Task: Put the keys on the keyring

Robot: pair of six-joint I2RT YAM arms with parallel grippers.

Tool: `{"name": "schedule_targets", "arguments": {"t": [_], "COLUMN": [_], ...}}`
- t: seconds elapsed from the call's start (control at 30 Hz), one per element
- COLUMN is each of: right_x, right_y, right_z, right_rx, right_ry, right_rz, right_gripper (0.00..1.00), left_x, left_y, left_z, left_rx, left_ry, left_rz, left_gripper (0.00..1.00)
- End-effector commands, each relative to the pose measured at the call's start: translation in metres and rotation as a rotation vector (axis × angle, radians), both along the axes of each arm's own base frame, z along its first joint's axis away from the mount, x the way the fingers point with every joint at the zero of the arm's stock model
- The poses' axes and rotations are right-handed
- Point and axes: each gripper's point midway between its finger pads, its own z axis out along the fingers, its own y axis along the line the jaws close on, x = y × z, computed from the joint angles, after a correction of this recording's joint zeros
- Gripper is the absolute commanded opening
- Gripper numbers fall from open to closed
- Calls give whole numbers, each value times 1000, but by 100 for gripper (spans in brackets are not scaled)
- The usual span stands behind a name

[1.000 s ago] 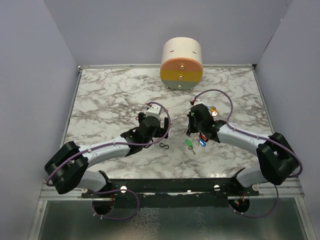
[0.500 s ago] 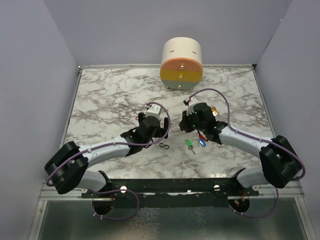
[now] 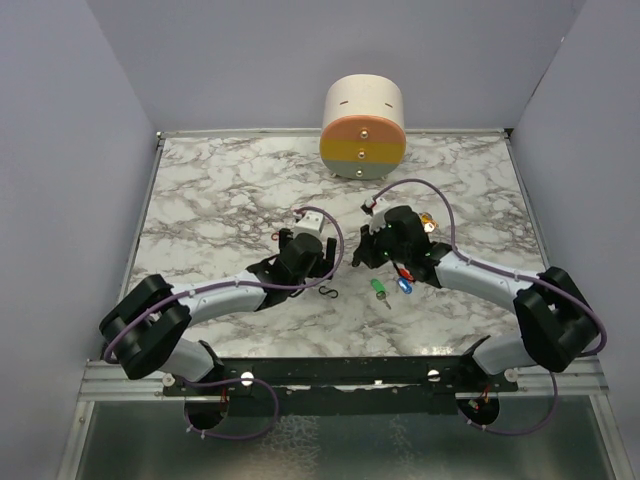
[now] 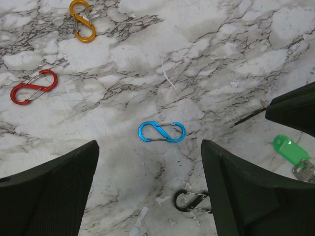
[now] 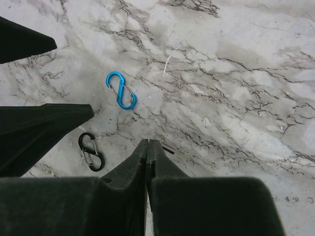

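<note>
The left gripper (image 4: 148,143) hangs over the marble table (image 3: 220,190) with its jaws spread wide and holding nothing. A blue clip (image 4: 162,132) lies flat on the stone directly between them. Facing it from the right, the right gripper (image 5: 147,142) has its jaws pressed together. A thin dark sliver shows beside their tips, and whether anything is pinched there cannot be told.

A black clip (image 4: 192,200) lies just near of the blue one, while a red clip (image 4: 33,86) and an orange clip (image 4: 82,20) sit well apart from it. None of the keys is on a ring. The green key (image 3: 379,287), blue key (image 3: 404,286) and red key (image 3: 402,270) lie loose on the table beside the right forearm, and an orange key (image 3: 428,221) lies farther back.

The step in hand looks like securing the blue clip as the ring. To do it well, the left jaws should come straight down and close on the clip's two ends, leaving its wire gates free and the black clip undisturbed. The right arm would then need to fetch a key from behind it.
</note>
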Motion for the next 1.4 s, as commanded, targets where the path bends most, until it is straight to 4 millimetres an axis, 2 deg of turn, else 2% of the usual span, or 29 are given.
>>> {"name": "schedule_targets", "arguments": {"t": [0.0, 0.37, 0.67, 0.9, 1.37], "right_x": [10, 18, 19, 19, 19], "right_y": [-1, -20, -25, -33, -42], "right_z": [27, 41, 55, 64, 75], "right_rx": [22, 8, 28, 27, 29], "right_ry": [-89, -124, -155, -180, -207], "right_rz": [-31, -152, -185, -210, -239], "right_gripper": [1, 1, 1, 1, 1], "left_x": [1, -16, -29, -29, -20], "left_y": [-4, -2, -13, -16, -45], "left_z": [-10, -34, -50, -61, -63], "left_rx": [8, 32, 18, 24, -28], "left_ry": [30, 119, 187, 209, 214], "left_rz": [-14, -56, -129, -132, -187], "left_gripper": [86, 87, 87, 87, 87]}}
